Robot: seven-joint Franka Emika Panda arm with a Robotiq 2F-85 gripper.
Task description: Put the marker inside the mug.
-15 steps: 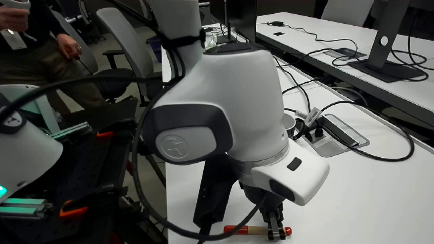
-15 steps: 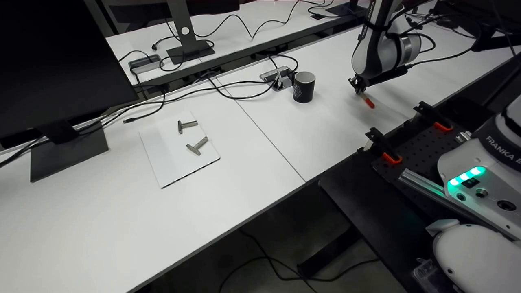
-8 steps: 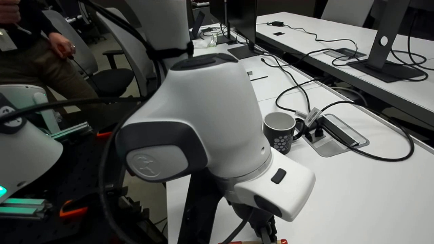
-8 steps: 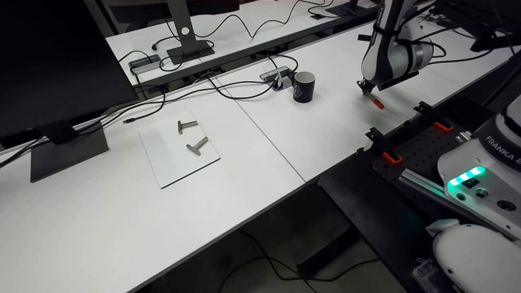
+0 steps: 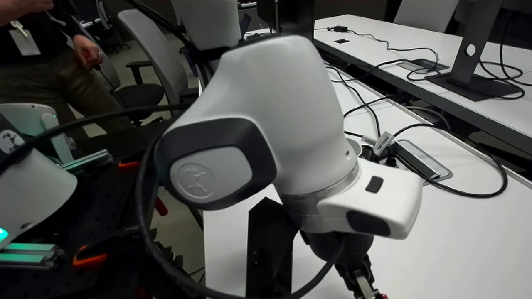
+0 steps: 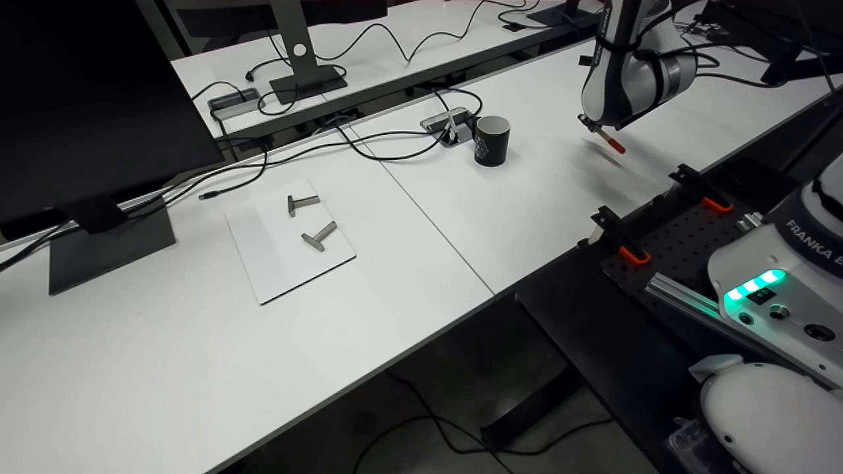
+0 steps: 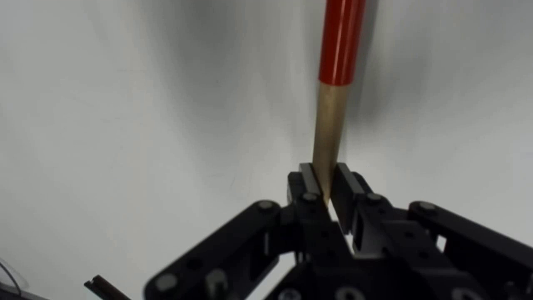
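1 upright mug [image 6: 495, 149], 1 marker [image 7: 333, 100] outside in the gripper [image 7: 327, 179]

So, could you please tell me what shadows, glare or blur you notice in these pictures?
In the wrist view, soft shadows fall on the table either side of the marker, and near parts of the end effector look slightly blurred; in an exterior view, a hazy shadow lies below the marker; in both exterior views, the green light glows brightly.

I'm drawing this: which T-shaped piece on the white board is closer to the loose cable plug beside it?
The upper T-shaped piece in an exterior view: it lies nearer the cable plug than the lower T-shaped piece.
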